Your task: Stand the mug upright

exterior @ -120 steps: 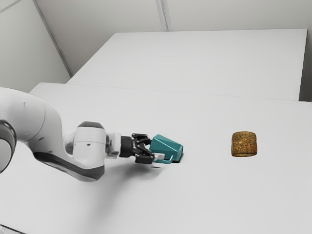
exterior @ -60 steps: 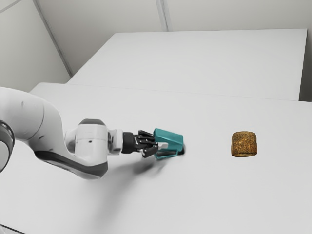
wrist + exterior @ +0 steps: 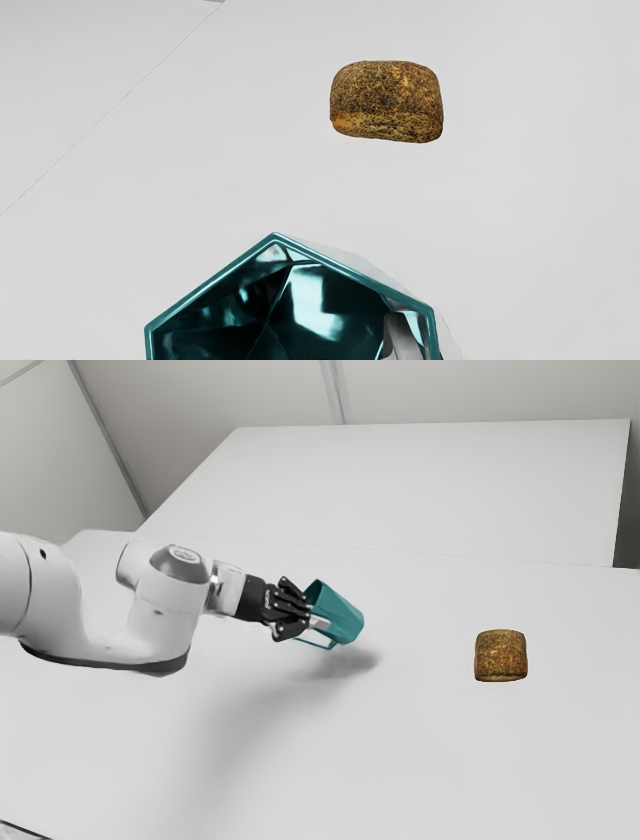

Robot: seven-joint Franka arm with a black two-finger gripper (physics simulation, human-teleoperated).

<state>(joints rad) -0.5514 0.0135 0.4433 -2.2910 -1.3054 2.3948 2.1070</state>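
The teal mug [image 3: 338, 615] hangs tilted above the table in the exterior view, its mouth toward the hand and raised, its base pointing down toward the exterior view's right. My gripper [image 3: 316, 622] is shut on the mug's wall on the handle's side, and the handle [image 3: 318, 643] hangs underneath. Looking into the faceted mug [image 3: 300, 305] in the wrist view, I see one light fingertip of the gripper [image 3: 424, 345] inside the rim; the other finger is mostly hidden behind the wall.
A brown, speckled loaf of bread [image 3: 501, 656] lies on the white table [image 3: 450, 760], beyond the mug toward the exterior view's right. It is also ahead of the mug in the wrist view [image 3: 386, 102]. Another white surface [image 3: 400, 490] stands behind the table.
The mug, lying low at the table a second ago, has risen with my gripper, its mouth end tipping upward. My hand has turned and now slants downward. The bread has stayed put.
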